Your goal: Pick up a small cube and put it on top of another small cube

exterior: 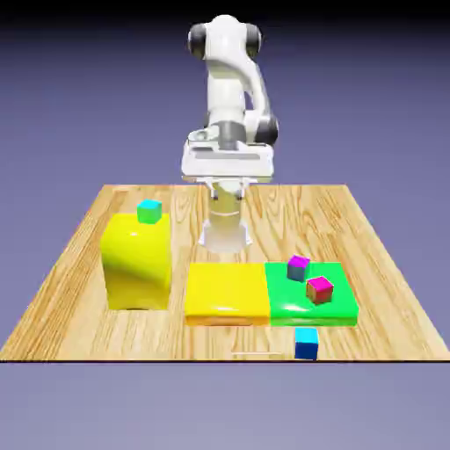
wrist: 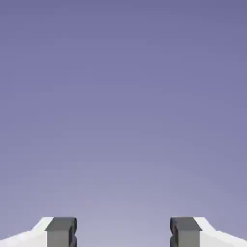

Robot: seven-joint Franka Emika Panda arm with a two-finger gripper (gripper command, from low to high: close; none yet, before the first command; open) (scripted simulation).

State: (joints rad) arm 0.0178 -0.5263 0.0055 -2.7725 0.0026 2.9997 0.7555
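The small cube (exterior: pixel 306 343), deep blue with a cyan top, sits on the wooden table at its near edge, right of the middle. Another small cube (exterior: pixel 149 211), cyan on top with green sides, rests on the tall yellow block (exterior: pixel 136 261) at the exterior view's left. My gripper (exterior: pixel 227 183) hangs high over the far half of the table, well away from both cubes. In the hand view my gripper (wrist: pixel 123 234) is open: its two grey fingertips (wrist: pixel 61 231) stand wide apart, nothing lies between them, and only the plain backdrop shows.
A flat yellow slab (exterior: pixel 226 293) lies at the table's middle, joined on its right by a flat green slab (exterior: pixel 338 303). On the green slab stand a magenta-topped cube (exterior: pixel 298 267) and a red cube (exterior: pixel 320 289).
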